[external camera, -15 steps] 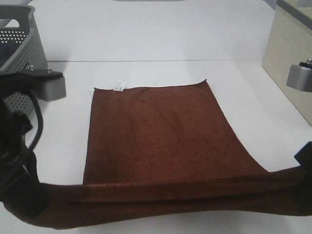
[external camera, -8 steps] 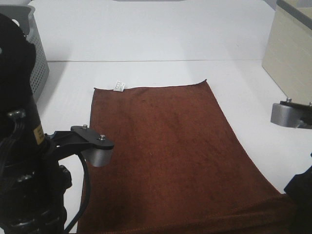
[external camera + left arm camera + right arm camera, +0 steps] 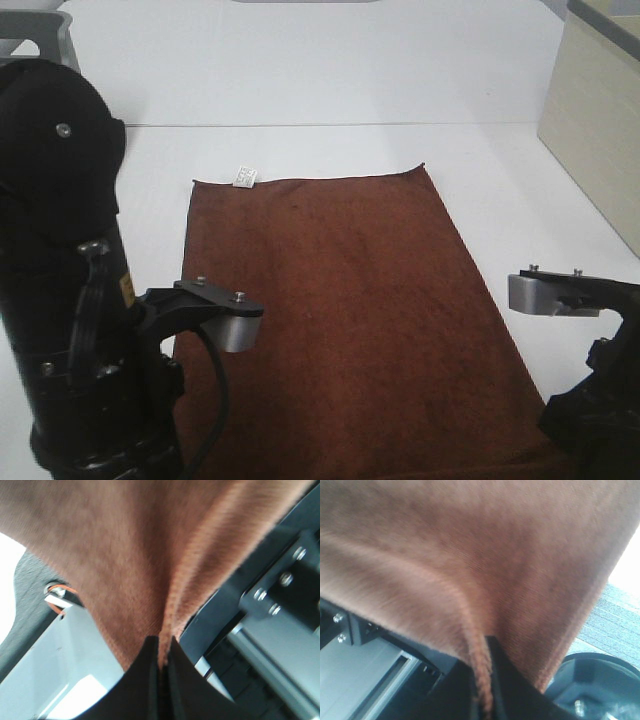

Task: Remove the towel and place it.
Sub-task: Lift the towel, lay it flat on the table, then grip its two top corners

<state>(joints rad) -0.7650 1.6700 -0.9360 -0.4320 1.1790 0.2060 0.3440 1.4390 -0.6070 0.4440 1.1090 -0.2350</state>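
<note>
Most of the dark brown towel point(image 3: 340, 300) lies spread flat on the white table point(image 3: 300, 80), its small white tag point(image 3: 245, 177) on the far short edge. Its near edge runs off the bottom of the exterior view, where both arms stand over it. In the left wrist view my left gripper point(image 3: 162, 652) is shut on a pinched fold of the towel point(image 3: 125, 555). In the right wrist view my right gripper point(image 3: 482, 680) is shut on the towel's hemmed edge point(image 3: 470, 570). Neither gripper's fingertips show in the exterior view.
The left arm point(image 3: 70, 300) fills the near left of the exterior view and hides most of the grey basket point(image 3: 40, 25) at the far left. The right arm point(image 3: 590, 400) stands at the near right. A beige box point(image 3: 595, 110) stands at the right edge.
Both arms have lowered the towel's near end toward the table. The near part is still held above the table, and the rest of the towel lies flat as before.
</note>
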